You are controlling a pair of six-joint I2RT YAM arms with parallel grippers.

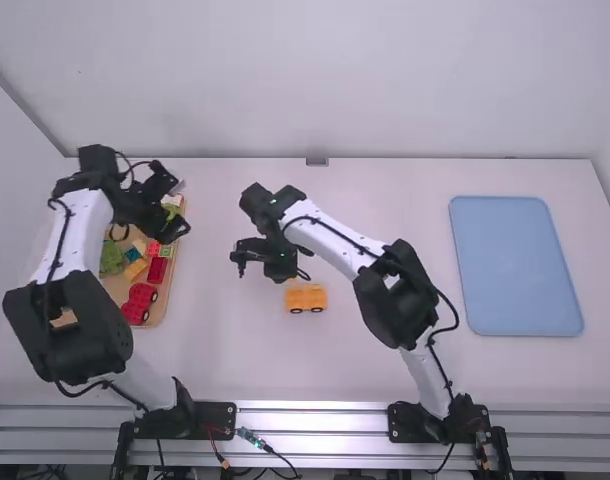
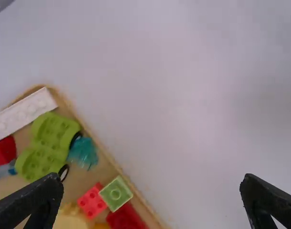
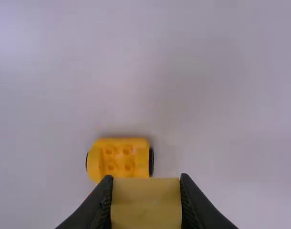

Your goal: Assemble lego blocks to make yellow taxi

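Note:
Over the tray at the left is my left gripper (image 1: 172, 207); the left wrist view has this gripper (image 2: 151, 183) open, with nothing between its fingers. Close to the orange-yellow car base (image 1: 306, 298), slightly farther from the camera, is my right gripper (image 1: 272, 270). In the right wrist view that gripper (image 3: 146, 183) is shut on a yellow block (image 3: 145, 202), held in front of part of the studded car base (image 3: 119, 157). The base stands on its wheels on the table.
A wooden tray (image 2: 152, 212) holds a white brick (image 2: 22, 113), a green wheeled piece (image 2: 47, 143), a teal piece (image 2: 83, 152), and red and green bricks. A blue tray (image 1: 516, 266) lies at the right.

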